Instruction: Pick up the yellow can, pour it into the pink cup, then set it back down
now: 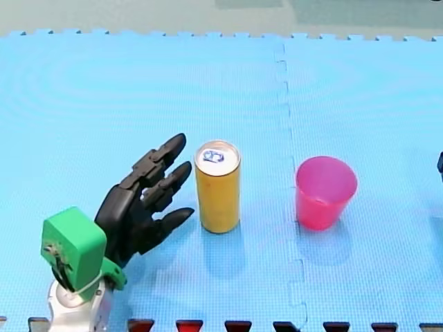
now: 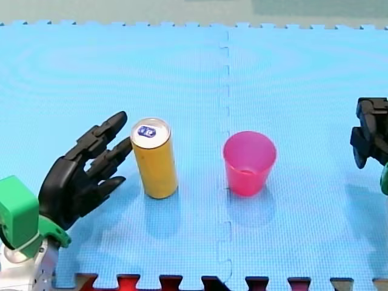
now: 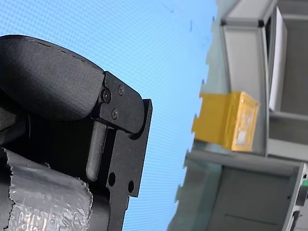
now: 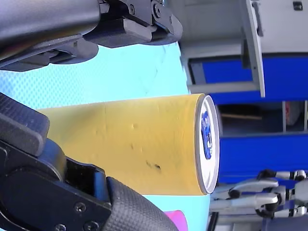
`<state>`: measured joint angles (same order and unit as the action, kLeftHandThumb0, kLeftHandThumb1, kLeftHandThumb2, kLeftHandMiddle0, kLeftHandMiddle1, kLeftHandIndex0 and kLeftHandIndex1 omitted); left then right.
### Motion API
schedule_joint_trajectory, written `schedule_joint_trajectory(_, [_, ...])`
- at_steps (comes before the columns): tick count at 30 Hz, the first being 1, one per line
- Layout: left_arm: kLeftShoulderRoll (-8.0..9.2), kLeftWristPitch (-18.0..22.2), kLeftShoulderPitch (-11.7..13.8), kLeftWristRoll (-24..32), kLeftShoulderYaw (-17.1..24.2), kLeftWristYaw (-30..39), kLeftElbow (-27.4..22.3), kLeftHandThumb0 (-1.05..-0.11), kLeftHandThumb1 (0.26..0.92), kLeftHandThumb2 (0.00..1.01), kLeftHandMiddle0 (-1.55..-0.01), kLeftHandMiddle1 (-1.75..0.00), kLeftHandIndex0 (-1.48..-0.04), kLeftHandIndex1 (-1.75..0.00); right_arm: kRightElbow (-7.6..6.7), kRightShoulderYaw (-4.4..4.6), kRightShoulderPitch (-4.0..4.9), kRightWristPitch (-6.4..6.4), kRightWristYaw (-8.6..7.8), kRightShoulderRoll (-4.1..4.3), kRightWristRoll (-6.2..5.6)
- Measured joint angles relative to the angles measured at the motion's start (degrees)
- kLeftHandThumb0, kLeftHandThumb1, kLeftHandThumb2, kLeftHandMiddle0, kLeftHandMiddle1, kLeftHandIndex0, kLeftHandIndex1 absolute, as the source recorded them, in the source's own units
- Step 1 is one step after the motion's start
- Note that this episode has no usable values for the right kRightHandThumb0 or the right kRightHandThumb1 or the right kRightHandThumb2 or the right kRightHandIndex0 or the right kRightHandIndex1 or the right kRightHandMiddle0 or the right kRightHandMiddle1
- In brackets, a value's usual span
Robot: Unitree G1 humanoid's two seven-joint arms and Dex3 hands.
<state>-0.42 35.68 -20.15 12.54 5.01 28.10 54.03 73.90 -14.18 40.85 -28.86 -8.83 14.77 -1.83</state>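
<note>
Tipping risk: my left hand (image 1: 142,204), released and empty, could knock over the upright yellow can (image 1: 218,187) just beside it.
Cup risk: a careless swing topples the nearby pink cup (image 1: 325,192).
Right hand (image 2: 370,138): far right; state I cannot tell.

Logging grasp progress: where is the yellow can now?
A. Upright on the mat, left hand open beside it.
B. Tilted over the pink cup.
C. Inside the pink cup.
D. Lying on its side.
A: the yellow can stands upright on the blue mat, the left hand open next to it, not gripping; the pink cup stands apart on its other side, the right hand far right.
</note>
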Motion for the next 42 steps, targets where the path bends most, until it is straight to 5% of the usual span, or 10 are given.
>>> schedule_joint_trajectory(14, [-0.33,-1.5,-0.69,-2.01,0.46,0.6,-0.02,-1.033,0.708,0.0,-0.25,0.0,-0.28,0.0,-0.02,-0.09,0.01,0.09,-0.24,0.04,-0.08])
schedule_joint_trajectory(25, [-1.14,-1.63,-0.97,-3.94,-0.62,-1.21,-0.61,-1.048,0.71,0.0,-0.24,0.0,-0.24,0.0,-0.04,-0.03,0.01,0.08,-0.22,0.08,-0.06])
schedule_joint_trajectory(42, [-3.18,1.53,-3.51,-13.78,-5.43,-13.39,0.51,-0.988,0.673,0.0,-0.2,0.0,-0.19,0.0,-0.18,-0.29,-0.18,0.02,-0.4,0.02,-0.28])
